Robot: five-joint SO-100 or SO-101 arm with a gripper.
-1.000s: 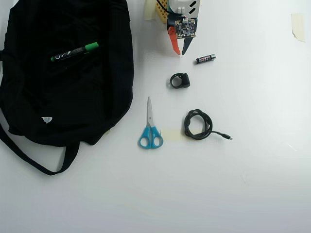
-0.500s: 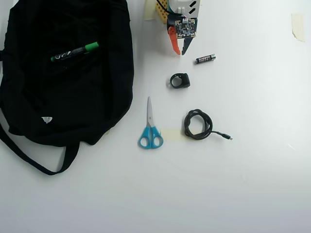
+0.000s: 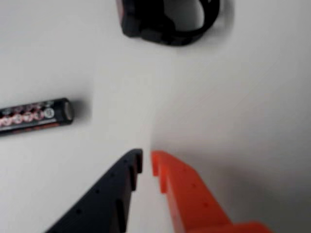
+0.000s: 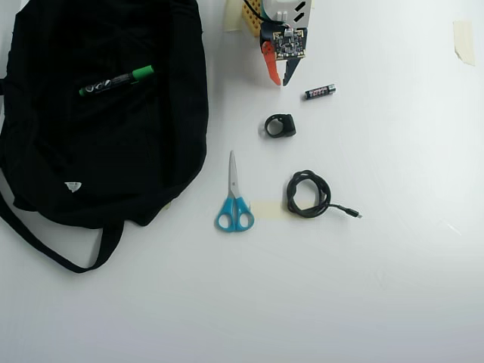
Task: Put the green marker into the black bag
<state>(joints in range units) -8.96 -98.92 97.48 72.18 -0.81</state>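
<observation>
The gripper [image 3: 146, 162] has one black finger and one orange finger [image 3: 182, 189], their tips nearly together with only a thin slit of table between them and nothing held. In the overhead view the gripper [image 4: 278, 78] hangs near the top edge of the white table [image 4: 393, 287], tips pointing down the picture.

Closest to the tips lie one small black battery [image 4: 320, 91], just to the right in the overhead view (at the left edge in the wrist view [image 3: 36, 118]), and one black ring-shaped clip [image 4: 280, 125] a little below the tips, which shows at the top of the wrist view [image 3: 167, 22]. Bare table separates all three.

Farther down sit one pair of blue-handled scissors [image 4: 234, 198] and one coiled black cable [image 4: 308, 193], with a strip of pale tape [image 4: 266, 209] between them. Two more tape pieces show, one at the top edge beside the arm [image 4: 232, 17] and one near the right edge [image 4: 463, 39].

The right half and the whole lower band of the table are open.

The one black bag [image 4: 98, 151] fills the upper left, its strap looping toward the bottom left. The one green marker [image 4: 116, 81] lies on top of the bag's fabric near its upper part, well apart from the gripper.
</observation>
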